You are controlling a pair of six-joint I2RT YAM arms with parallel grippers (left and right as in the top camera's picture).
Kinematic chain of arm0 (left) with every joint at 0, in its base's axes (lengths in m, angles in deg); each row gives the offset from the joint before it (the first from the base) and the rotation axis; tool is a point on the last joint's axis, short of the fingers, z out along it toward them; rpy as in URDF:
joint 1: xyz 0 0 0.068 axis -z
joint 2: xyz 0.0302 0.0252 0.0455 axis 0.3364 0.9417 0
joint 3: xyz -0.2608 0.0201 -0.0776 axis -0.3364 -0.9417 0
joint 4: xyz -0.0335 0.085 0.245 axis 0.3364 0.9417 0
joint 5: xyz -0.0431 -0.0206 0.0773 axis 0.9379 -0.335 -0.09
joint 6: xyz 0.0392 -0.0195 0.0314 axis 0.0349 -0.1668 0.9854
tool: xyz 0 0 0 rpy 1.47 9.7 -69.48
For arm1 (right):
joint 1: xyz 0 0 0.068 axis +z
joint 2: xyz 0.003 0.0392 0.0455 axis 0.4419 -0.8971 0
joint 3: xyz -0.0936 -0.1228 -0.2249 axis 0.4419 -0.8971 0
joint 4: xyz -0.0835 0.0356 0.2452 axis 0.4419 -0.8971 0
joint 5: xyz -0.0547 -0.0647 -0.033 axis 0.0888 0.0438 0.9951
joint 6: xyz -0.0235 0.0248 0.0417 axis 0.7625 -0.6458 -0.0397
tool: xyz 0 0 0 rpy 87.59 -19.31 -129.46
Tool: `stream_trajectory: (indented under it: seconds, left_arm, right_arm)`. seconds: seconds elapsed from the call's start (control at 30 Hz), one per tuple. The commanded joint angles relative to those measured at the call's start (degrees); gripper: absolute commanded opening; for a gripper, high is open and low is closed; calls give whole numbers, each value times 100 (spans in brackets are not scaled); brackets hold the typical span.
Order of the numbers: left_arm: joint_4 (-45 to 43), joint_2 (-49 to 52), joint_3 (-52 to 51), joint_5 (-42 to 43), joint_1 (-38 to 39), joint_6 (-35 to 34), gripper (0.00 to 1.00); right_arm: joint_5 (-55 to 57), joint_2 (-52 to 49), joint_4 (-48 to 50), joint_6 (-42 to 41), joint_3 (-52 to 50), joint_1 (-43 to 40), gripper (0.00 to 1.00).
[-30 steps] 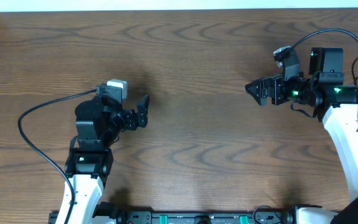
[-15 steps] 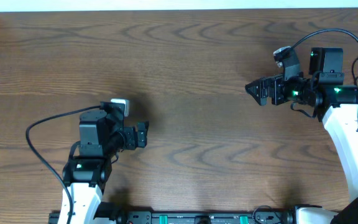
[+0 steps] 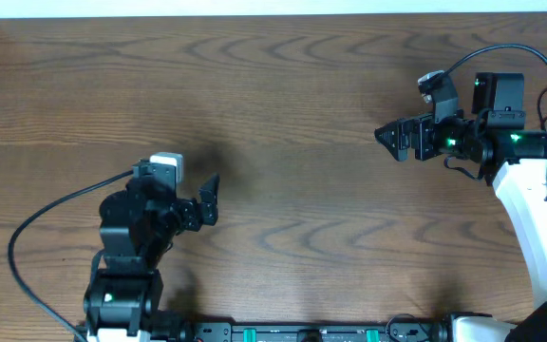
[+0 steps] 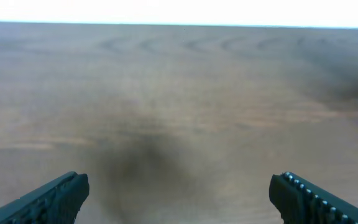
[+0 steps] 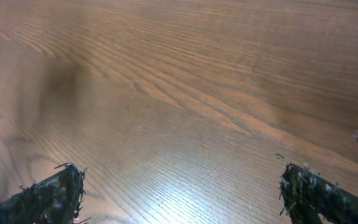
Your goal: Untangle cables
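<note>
Searching all three views turns up cables only at the right edge: a thin black cord lies in loose loops on the wooden table (image 3: 292, 85), behind the right arm. The other black cords visible are the thicker wires fixed to the arms, one looping out beside the left arm (image 3: 36, 237) and one arching over the right arm (image 3: 511, 52).

The left gripper (image 3: 209, 199) hangs over the near left part of the table with its jaws spread wide and nothing between them. The right gripper (image 3: 387, 141) sits at the far right, pointing towards the middle, equally wide and empty. In the wrist views each pair of dark fingers (image 4: 55, 199) frames only bare board. The right ones (image 5: 48, 196) look rough and flecked along their edges.

The tabletop is brown, with long flowing grain and a slight sheen.

Cables of this kind would likely be light, limp and smooth-jacketed, apt to slide or whip when pulled. A pinch on the cord itself just beside a crossing seems safer than one on a small plug end.
</note>
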Motion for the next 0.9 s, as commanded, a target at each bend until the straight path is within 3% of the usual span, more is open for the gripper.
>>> stream_trajectory:
  seconds: [0.0, 0.2, 0.7, 0.87]
  left_arm:
    - [-195, -256, -212, 76, -24, -63, 98]
    - [-1067, -772, -789, 422, -24, -66, 97]
    - [-3156, -2649, -2863, 376, -24, -17, 97]
    - [-2940, -3333, -3093, 461, -24, -22, 98]
  right_arm:
    - [-52, 4, -7, -37, 4, 28, 99]
    - [-52, 4, -7, -37, 4, 28, 99]
    - [-52, 4, -7, -37, 4, 28, 99]
    - [-52, 4, -7, -37, 4, 28, 99]
